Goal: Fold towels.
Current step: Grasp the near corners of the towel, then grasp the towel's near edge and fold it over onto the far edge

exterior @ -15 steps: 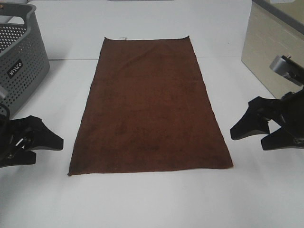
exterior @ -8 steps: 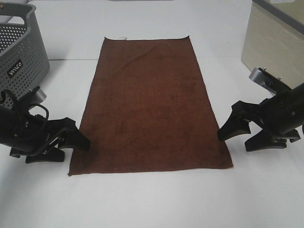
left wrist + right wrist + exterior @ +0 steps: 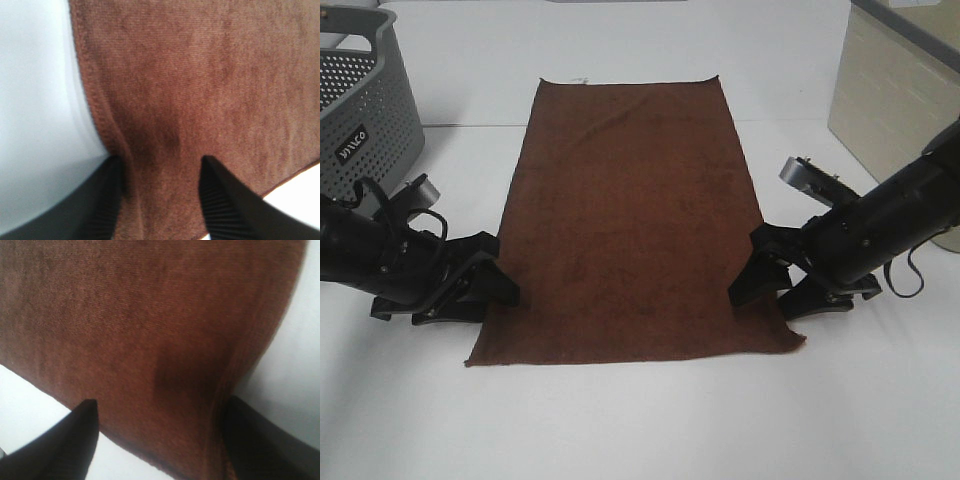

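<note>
The towel (image 3: 635,215) is showing as soft terry cloth, dark brown and fully matt, its short nap looking fuzzy and slightly rough. Its hem (image 3: 95,107) is running along the edge as a raised, stitched ridge. The table (image 3: 620,430) beneath is looking smooth and white, giving off only a faint sheen. The left gripper (image 3: 502,272) and the right gripper (image 3: 748,270) are appearing as matt black hard plastic, and the left one's fingers (image 3: 220,200) are looking smooth and plain. The basket (image 3: 360,120) is reading as grey moulded plastic, perforated with small holes, dull satin. The box (image 3: 890,100) is looking beige and matt with a faint grid texture, though its material is staying unclear.
</note>
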You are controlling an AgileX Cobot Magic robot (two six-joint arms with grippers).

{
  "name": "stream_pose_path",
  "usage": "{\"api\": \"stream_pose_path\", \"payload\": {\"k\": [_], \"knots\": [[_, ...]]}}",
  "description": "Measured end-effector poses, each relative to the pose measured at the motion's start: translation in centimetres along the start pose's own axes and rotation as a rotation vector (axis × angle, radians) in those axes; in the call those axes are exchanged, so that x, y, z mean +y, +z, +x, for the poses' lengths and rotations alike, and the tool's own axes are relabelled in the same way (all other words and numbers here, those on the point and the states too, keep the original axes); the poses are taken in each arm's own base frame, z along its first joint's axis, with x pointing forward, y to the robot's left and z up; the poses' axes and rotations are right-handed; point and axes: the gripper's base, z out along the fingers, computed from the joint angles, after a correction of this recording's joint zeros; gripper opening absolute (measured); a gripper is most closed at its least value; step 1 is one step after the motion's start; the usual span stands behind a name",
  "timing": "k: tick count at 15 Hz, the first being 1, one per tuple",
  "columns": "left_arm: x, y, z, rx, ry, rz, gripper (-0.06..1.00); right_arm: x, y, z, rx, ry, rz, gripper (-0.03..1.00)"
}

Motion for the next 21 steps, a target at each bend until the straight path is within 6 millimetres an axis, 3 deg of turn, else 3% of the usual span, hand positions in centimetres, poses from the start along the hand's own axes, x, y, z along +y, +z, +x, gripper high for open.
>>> {"api": "stream_pose_path", "payload": {"k": [3, 4, 5, 7, 10, 12, 18, 21], "knots": [[0.4, 0.4, 0.1, 0.017, 0.008, -0.015, 0.05, -0.3, 0.6, -0.2, -0.021, 0.107, 0.045, 0.26], [0.4, 0.4, 0.2, 0.020, 0.014, -0.017, 0.00, -0.5, 0.6, -0.3, -0.031, 0.140, 0.064, 0.09], [0.4, 0.4, 0.2, 0.025, 0.021, -0.018, 0.00, -0.5, 0.6, -0.3, -0.033, 0.164, 0.064, 0.01], [0.3, 0.1, 0.3, 0.040, 0.036, -0.023, 0.00, -0.5, 0.4, -0.3, -0.033, 0.164, 0.069, 0.00], [-0.8, -2.0, 0.4, 0.036, 0.070, -0.044, 0.00, 0.4, -0.9, 0.4, 0.001, 0.157, 0.068, 0.00], [-1.3, -3.6, 1.7, 0.029, 0.082, -0.047, 0.00, 0.8, -1.6, 2.6, 0.028, 0.186, 0.084, 0.00], [-0.5, -7.4, 10.5, 0.090, 0.055, -0.067, 0.00, 1.3, -2.4, 11.1, 0.089, 0.263, 0.081, 0.00], [-0.4, -8.8, 13.4, 0.082, 0.050, -0.055, 0.00, 1.9, -3.2, 13.7, 0.058, 0.264, 0.063, 0.00]]}}
